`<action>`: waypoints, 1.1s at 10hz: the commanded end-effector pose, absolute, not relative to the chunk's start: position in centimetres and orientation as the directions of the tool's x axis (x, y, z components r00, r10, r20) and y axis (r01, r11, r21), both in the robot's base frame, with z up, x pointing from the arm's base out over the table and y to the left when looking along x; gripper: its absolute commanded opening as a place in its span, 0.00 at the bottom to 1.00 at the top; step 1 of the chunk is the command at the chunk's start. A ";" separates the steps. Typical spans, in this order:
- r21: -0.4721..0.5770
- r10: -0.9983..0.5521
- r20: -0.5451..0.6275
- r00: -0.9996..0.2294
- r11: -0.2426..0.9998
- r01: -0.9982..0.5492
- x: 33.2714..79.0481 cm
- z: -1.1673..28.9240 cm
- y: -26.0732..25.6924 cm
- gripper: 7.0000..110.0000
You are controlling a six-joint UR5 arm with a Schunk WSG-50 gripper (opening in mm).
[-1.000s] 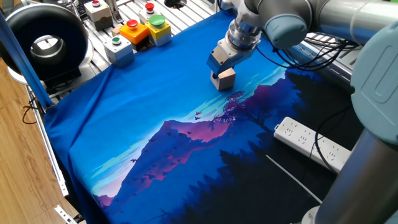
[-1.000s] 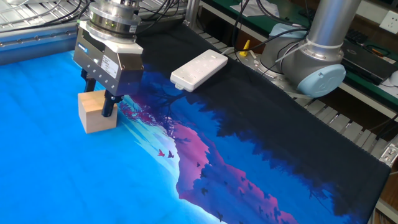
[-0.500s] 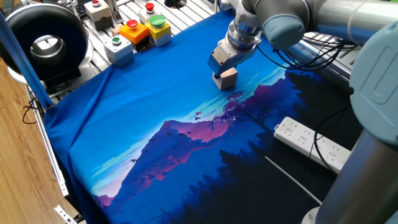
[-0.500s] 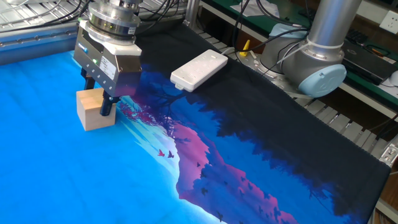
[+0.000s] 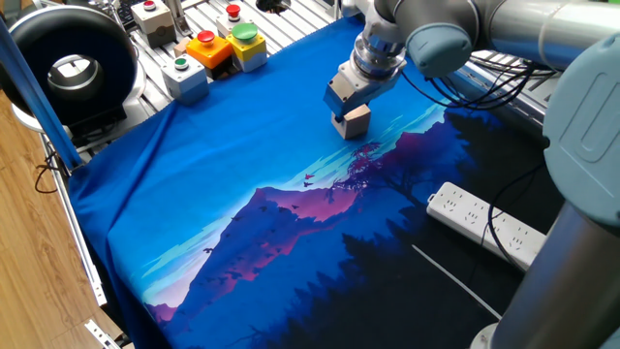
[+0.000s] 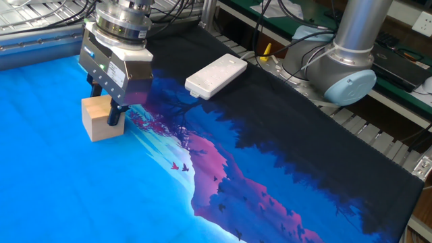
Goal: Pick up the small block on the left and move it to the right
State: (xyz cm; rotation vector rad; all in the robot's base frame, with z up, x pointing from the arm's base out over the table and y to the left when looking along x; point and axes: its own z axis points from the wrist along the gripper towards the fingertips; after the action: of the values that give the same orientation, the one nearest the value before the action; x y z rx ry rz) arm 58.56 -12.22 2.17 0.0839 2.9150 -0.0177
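The grey two-finger tool (image 6: 106, 106) points straight down with its dark fingers (image 6: 115, 115) clamped against opposite sides of the single small light-tan wooden cube (image 6: 102, 119), which it grips near the cube's top. The same grasp shows in the other fixed view, where the tool (image 5: 346, 111) holds the cube (image 5: 354, 121) from above. Whether the cube's underside touches the cloth or sits just above it cannot be told. The cube lies over the bright blue part of the mountain-print cloth (image 5: 232, 165) that covers the tabletop (image 5: 295, 24), toward the far side, just beside the purple tree band of the print.

Nearer and to the right in that view, one white power strip (image 5: 484, 221) rests on the dark part of the cloth, well apart from the cube; in the other fixed view the strip (image 6: 216, 74) lies to the right of the tool. At the far left, off the cloth, stand four grey button boxes: one with a green button (image 5: 184, 73), one with an orange cap (image 5: 206, 46), one yellow-sided with a green cap (image 5: 246, 41), and one with a red button (image 5: 150, 15). A red button (image 5: 233, 13) shows behind them. One black round fan-like unit (image 5: 68, 68) sits at the far left corner.
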 end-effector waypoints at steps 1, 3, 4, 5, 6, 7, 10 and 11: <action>-0.015 0.054 -0.222 -0.974 0.998 0.059 59.1 2.3 -12.0 0.00; -0.015 0.012 -0.210 -0.978 1.000 0.015 59.4 2.5 -11.3 0.00; -0.019 -0.018 -0.214 -0.977 1.000 -0.015 59.5 2.5 -11.1 0.00; -0.019 -0.043 -0.219 -0.975 0.999 -0.040 59.6 2.4 -10.9 0.00; -0.022 -0.060 -0.222 -0.973 0.998 -0.056 59.7 2.4 -10.8 0.00; -0.021 -0.060 -0.220 -0.974 0.998 -0.056 59.7 2.4 -10.8 0.00; -0.027 -0.056 -0.183 -0.982 0.998 -0.052 58.6 3.5 -11.0 0.00; -0.010 -0.047 -0.173 -0.984 0.999 -0.046 58.3 4.1 -10.7 0.00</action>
State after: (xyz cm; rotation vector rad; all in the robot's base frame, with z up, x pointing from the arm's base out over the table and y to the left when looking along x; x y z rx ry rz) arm 58.89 -10.97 3.01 -0.0836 2.9460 -0.0363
